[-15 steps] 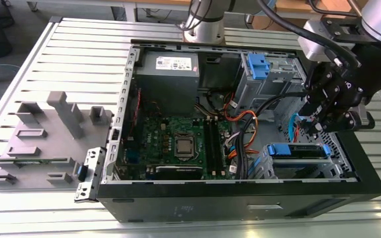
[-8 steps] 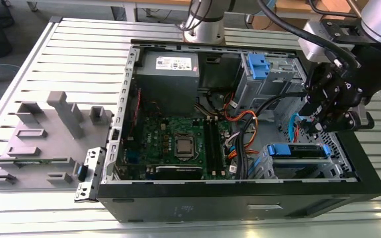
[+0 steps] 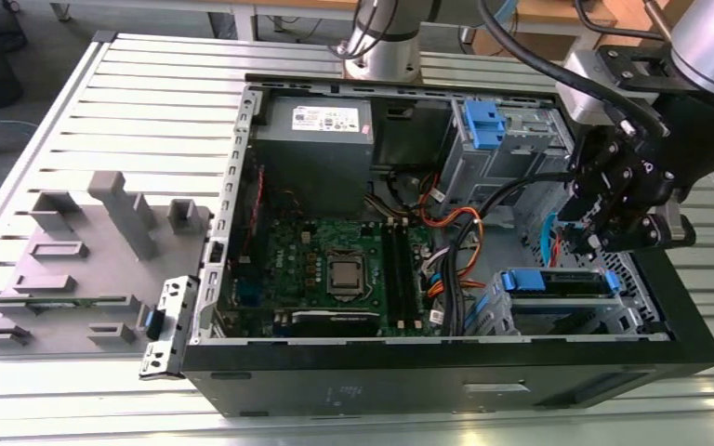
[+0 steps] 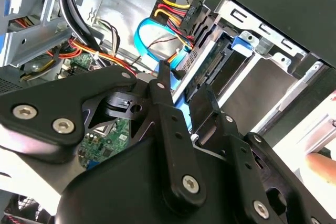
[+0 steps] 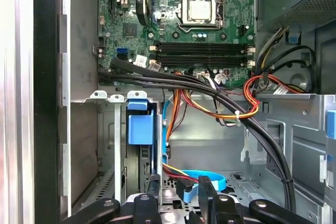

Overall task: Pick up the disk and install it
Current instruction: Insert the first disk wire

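The disk (image 3: 575, 283) sits in the lower drive bay at the front corner of the open computer case (image 3: 456, 390), its blue carrier frame facing up. In the first wrist view its blue tab and edge (image 5: 140, 127) stand upright in the bay slot. In the second wrist view the disk (image 4: 212, 69) lies edge-on between the bay's metal walls. My gripper (image 3: 599, 243) hovers just above that bay. It is open (image 5: 178, 190), and its black fingers (image 4: 164, 85) stand apart with only cables and blue plastic behind the gap. One finger (image 5: 153, 187) is close beside the disk's edge.
A thick black cable bundle (image 5: 210, 90) and orange, red and yellow wires (image 4: 173, 9) cross next to the bay, along with a blue flat cable (image 4: 144, 30). The motherboard (image 3: 332, 269), a grey power-supply box (image 3: 320, 139) and an upper bay with a blue bracket (image 3: 482, 125) fill the case. A grey fixture block (image 3: 85, 260) lies to the exterior view's left.
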Tool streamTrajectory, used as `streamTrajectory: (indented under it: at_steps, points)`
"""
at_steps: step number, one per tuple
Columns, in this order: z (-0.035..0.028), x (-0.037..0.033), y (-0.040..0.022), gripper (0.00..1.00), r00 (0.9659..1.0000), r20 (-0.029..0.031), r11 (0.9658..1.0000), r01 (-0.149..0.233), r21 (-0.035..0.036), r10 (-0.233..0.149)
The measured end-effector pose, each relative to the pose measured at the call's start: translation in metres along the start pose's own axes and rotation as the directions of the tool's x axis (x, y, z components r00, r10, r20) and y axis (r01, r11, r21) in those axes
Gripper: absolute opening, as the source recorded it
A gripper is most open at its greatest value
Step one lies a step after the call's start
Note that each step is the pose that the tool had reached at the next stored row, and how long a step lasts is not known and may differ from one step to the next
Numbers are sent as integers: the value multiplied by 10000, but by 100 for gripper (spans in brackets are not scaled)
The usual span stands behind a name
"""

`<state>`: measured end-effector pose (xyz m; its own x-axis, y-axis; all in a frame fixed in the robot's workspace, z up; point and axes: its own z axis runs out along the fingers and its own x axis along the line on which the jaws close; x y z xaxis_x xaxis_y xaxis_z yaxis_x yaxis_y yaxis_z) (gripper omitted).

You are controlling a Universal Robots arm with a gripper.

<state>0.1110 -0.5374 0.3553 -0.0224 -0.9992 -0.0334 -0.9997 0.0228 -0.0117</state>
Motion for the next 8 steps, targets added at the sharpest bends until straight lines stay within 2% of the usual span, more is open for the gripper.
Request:
streamTrajectory:
  at_steps: [5, 8]
  points:
    - [17, 5, -1, 42, 10000, -73, 10000, 2, 2, -2]
    - [24, 8, -1, 42, 9998, -182, 10000, 4, 4, -4]
